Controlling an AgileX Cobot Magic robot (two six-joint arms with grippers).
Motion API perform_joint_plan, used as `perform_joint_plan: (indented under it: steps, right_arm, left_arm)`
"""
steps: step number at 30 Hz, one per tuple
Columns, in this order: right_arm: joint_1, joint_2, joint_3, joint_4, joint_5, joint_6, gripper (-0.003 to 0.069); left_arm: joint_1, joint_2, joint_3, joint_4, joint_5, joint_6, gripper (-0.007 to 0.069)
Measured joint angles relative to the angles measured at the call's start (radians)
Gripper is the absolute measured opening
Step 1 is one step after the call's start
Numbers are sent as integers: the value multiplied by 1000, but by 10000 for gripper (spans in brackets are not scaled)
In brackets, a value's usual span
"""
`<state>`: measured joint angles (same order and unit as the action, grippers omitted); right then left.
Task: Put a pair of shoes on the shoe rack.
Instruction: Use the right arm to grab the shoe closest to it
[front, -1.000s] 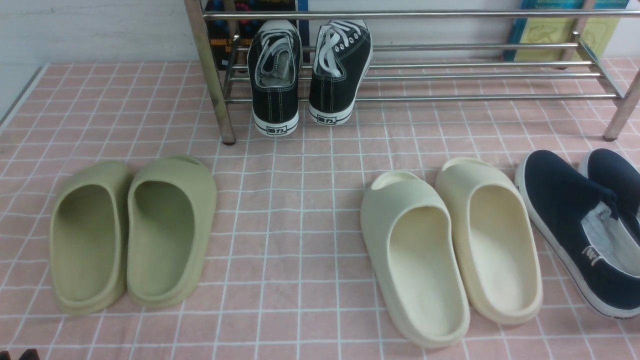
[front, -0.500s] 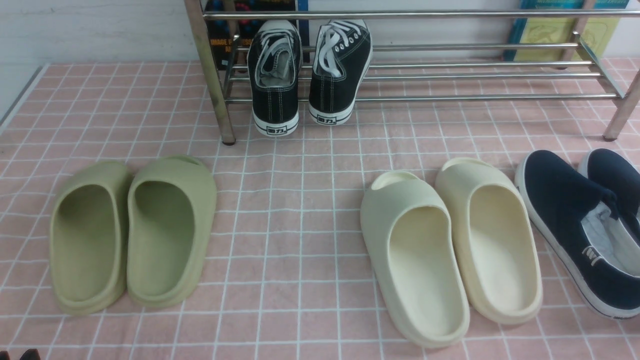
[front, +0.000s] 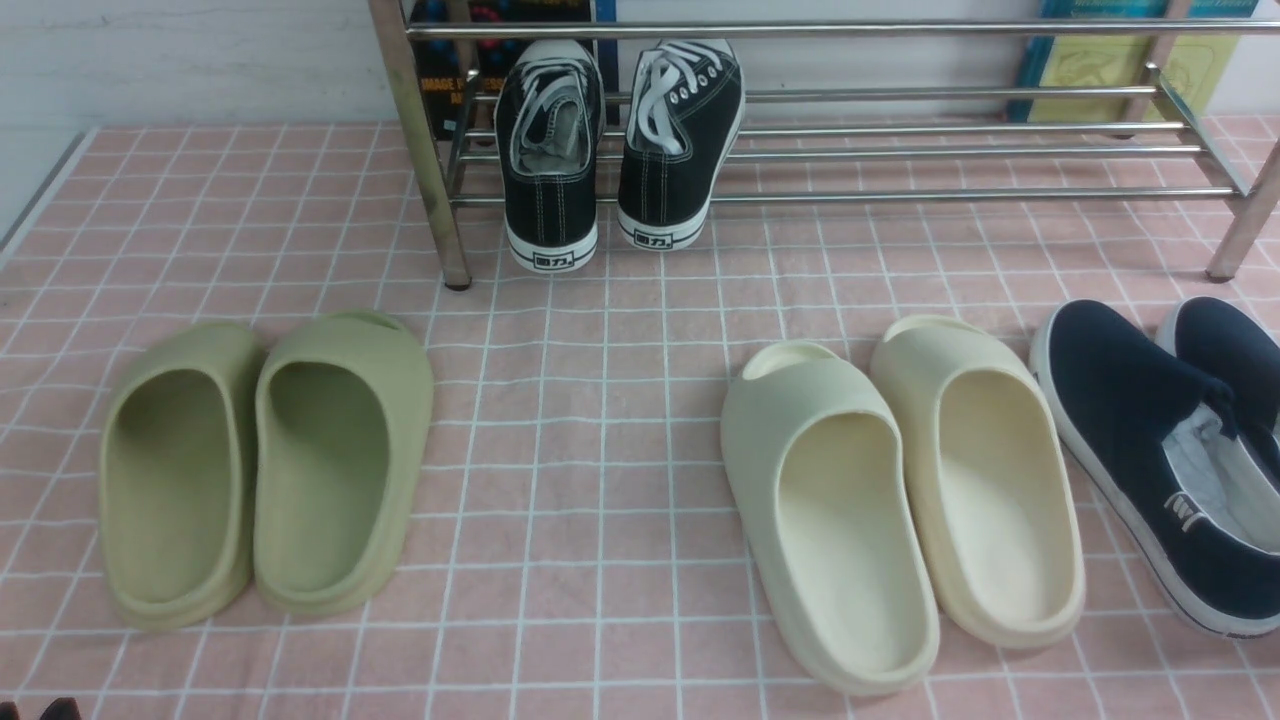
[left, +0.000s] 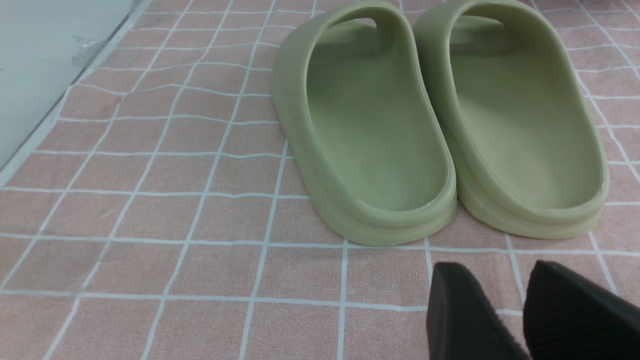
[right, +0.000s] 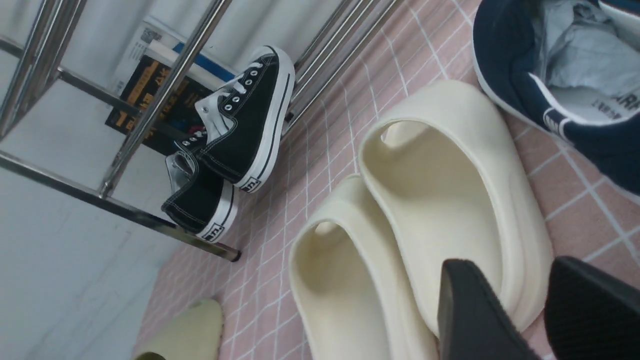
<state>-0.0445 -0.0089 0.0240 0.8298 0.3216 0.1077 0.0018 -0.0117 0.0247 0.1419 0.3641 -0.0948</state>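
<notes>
The two navy-blue slip-on shoes (front: 1140, 440) lie side by side on the pink checked cloth at the far right, partly cut off by the frame edge. One also shows in the right wrist view (right: 510, 65). The chrome shoe rack (front: 900, 152) stands along the back; it also shows in the right wrist view (right: 165, 95). My left gripper (left: 492, 267) is open and empty, just behind the heels of the green slides. My right gripper (right: 505, 265) is open and empty, over the heel of a cream slide, short of the navy shoes.
Black lace-up sneakers (front: 600, 140) sit on the rack's left end. Green foam slides (front: 260, 460) lie front left, cream foam slides (front: 900, 480) front right, next to the navy shoes. Books (front: 1100, 60) lean behind the rack. The cloth's left edge (front: 40, 190) borders a grey surface.
</notes>
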Motion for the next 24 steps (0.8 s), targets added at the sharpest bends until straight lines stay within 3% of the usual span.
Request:
perform_joint_plan:
  steps: [4,7,8,10,13,14,15,16,18,24]
  right_arm:
    - [0,0,-48,19,44,-122,204]
    - [0,11,-156,1,88,-219,112]
    - [0,55,-249,-46,130,-274,33]
    - [0,137,-364,-131,202,-299,-12]
    - [0,338,-575,-317,408,-312,-19]
    - [0,338,-588,-317,408,-312,-19]
    - [0,461,-685,-417,537,-314,-19]
    - [0,475,-707,-428,551,-314,-19]
    - [1,657,-830,-561,716,-320,-19]
    - [60,912,-944,-699,802,-324,-13]
  left_arm:
    - [0,0,0,0,0,0,237]
    - [0,0,0,0,0,0,237]
    - [0,0,0,0,0,0,237]
    - [0,0,0,0,0,0,237]
    - [0,0,0,0,0,0,237]
    - [0,0,0,0,0,0,237]
    - [0,0,0,0,0,0,237]
    - [0,0,0,0,0,0,237]
    - [0,0,0,0,0,0,237]
    - [0,0,0,0,0,0,237]
